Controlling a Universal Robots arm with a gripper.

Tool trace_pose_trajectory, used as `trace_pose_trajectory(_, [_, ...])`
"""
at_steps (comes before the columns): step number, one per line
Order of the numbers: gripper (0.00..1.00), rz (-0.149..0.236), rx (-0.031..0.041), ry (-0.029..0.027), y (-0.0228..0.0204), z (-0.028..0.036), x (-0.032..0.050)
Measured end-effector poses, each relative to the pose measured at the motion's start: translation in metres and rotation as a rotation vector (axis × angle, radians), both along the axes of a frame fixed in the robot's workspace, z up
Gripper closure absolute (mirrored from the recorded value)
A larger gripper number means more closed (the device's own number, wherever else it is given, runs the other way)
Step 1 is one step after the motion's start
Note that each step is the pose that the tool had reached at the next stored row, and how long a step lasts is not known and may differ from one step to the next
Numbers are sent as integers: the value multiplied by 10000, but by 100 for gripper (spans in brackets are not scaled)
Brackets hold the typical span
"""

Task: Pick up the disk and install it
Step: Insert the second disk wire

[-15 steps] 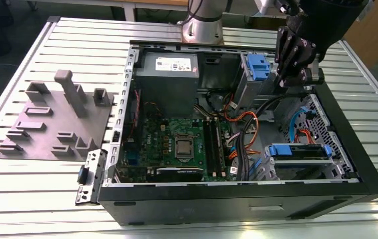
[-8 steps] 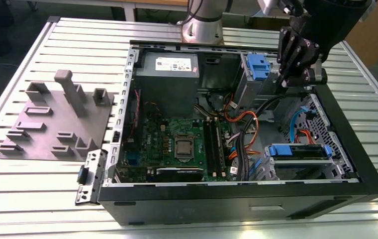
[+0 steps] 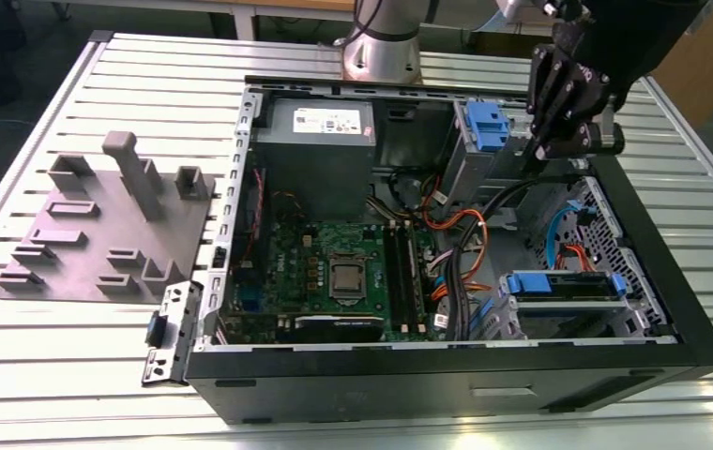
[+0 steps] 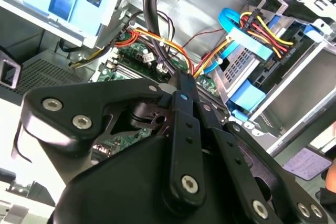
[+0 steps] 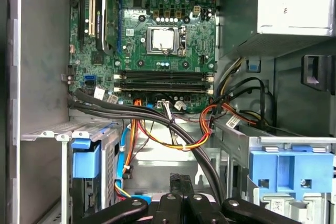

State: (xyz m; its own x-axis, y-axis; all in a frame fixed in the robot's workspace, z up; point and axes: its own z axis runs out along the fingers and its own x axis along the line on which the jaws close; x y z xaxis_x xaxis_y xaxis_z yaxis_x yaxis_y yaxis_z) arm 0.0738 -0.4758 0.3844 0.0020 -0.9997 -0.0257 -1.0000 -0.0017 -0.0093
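The disk (image 3: 563,284) sits in the metal drive cage at the exterior view's lower right of the open computer case (image 3: 457,366), with its blue end facing out. That blue end also shows in both wrist views (image 5: 85,160) (image 4: 247,98). Its silver body is hidden inside the cage. My black gripper (image 3: 542,150) hangs over the case's far right corner, well apart from the disk and beside a second blue-tabbed carrier (image 3: 488,127). The fingers (image 5: 182,182) (image 4: 181,82) are shut with nothing between them.
A grey power supply box (image 3: 319,131) stands at the back of the case and the green motherboard (image 3: 331,272) lies below it. Black, orange and blue cables (image 3: 457,234) cross the middle. A grey fixture board (image 3: 94,234) lies on the slatted table (image 3: 31,375).
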Motion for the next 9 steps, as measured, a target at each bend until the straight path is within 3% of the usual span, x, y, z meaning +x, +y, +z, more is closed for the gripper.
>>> trace_pose_trajectory(4, [89,-5,-60,29,-7,30,2])
trace_pose_trajectory(9, [89,-14,-153,29,-76,31,3])
